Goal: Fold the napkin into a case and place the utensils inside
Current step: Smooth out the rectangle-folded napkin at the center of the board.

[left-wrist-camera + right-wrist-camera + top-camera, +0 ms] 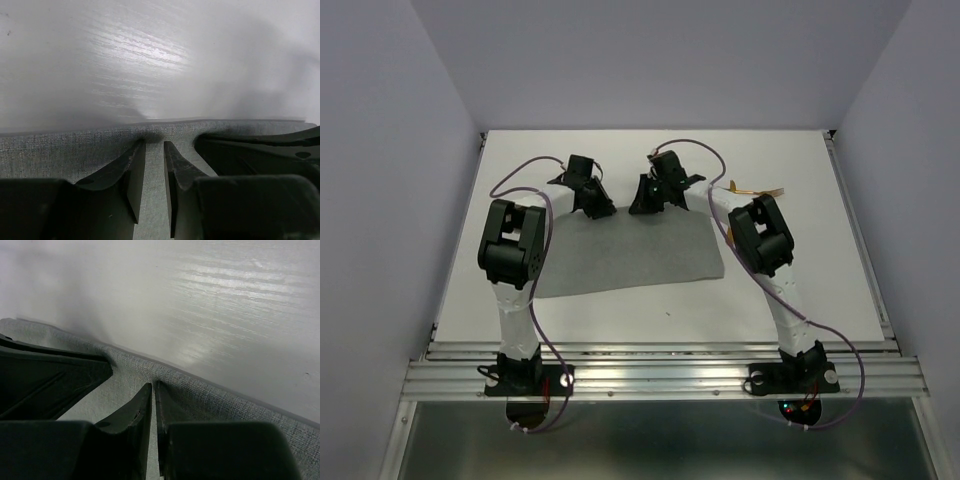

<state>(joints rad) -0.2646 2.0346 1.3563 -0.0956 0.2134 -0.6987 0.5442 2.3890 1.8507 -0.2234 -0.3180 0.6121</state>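
two grippers are sitting side by side at the far edge of the napkin, which is lying spread flat and roughly square on the table, its near edge facing the arm bases. the left gripper is pointing down onto that far edge a little left of the middle. seen from its wrist, its fingers are standing slightly apart with a strip of grey cloth showing between them. their tips are resting on the weave right at the edge, so the jaws are straddling the cloth rather than clamping it. the right gripper is pressing down just beside it, the two nearly touching. from its own wrist, its fingers are sitting almost together with only a thin slit between them, and the cloth edge is lying flat by the tips, so this one is closed but not holding the napkin. each wrist camera is also catching the neighbouring gripper as a dark shape low over the cloth. the utensils are lying on bare table beyond the napkin's far right corner, partly hidden behind the right arm and apart from the cloth. only thin golden pieces are showing, too small to tell one from the other.
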